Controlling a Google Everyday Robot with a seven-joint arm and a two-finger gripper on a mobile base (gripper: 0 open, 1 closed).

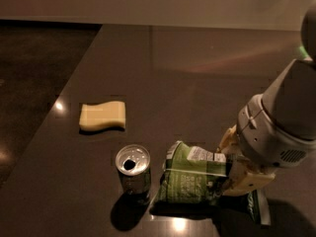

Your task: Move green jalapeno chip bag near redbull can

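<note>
The green jalapeno chip bag (190, 179) is crinkled, with a white label panel on top, and lies at the front of the dark table just right of the redbull can (133, 168). The can stands upright, its shiny top and dark hole facing up, a small gap from the bag. My gripper (232, 169) comes in from the right and is opening at the bag's right end, its tan fingers (242, 179) above and below it. The bag's far right end is partly hidden behind the gripper.
A pale yellow wavy sponge (102, 116) lies on the table (197, 83) to the left, behind the can. The table's left edge runs diagonally from top centre to bottom left, with dark floor (34, 73) beyond. My bulky grey arm (286, 117) fills the right side.
</note>
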